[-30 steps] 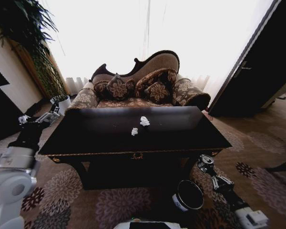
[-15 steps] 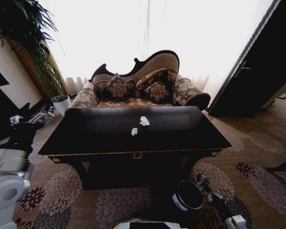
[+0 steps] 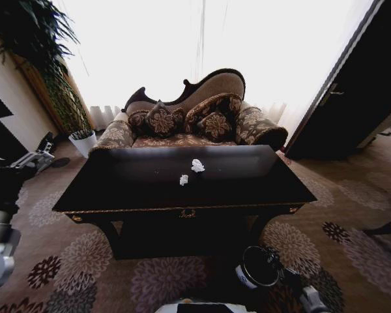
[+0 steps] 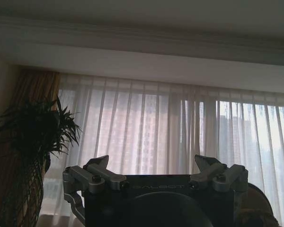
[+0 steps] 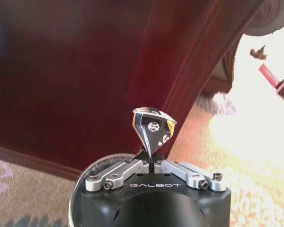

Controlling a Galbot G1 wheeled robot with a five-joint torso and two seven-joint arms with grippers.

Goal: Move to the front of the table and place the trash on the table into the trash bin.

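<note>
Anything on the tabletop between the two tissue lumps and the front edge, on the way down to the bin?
Nothing visible. The two tissue lumps lie mid-table, with bare glossy top between them and the front edge. The trash bin stands on the carpet below the front edge, toward the robot's right, mouth open. The right gripper sits low beside the bin's rim.

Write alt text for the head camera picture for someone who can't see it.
A glossy dark table with two small white tissue lumps near its middle stands before a patterned sofa and a bright window. A black trash bin sits on the carpet at the table's front, with the right pincer beside it and the left pincer off the table's left end.
</note>
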